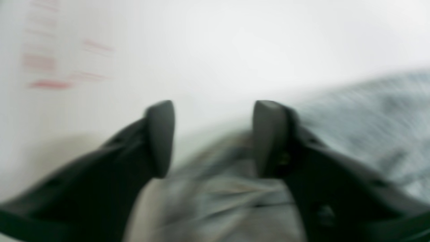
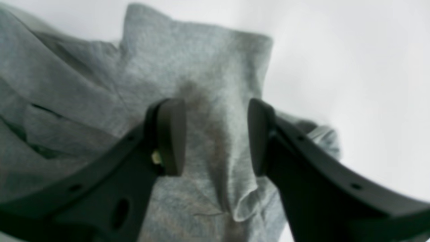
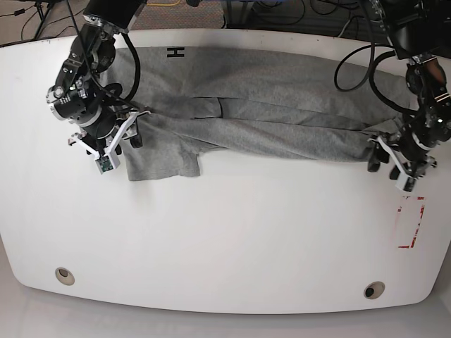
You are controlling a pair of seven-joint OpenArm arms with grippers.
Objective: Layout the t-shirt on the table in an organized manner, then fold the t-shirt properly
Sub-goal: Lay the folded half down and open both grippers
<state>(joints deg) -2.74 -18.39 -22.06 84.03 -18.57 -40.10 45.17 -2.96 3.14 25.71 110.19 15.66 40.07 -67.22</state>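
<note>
Lying: t-shirt (image 3: 268, 113) stretched sideways across far half of table (image 3: 232, 239), rumpled, black letter showing near far edge.
Sleeve: (image 3: 163, 156) flat on near side, by right gripper.
Left gripper (image 1: 213, 138): jaws parted, nothing between them, poised over shirt's edge; blurred.
Right gripper (image 2: 216, 136): jaws parted, empty, hovering above grey cloth.
Red rectangle mark (image 3: 411, 223): on tabletop, just near of left gripper.
</note>
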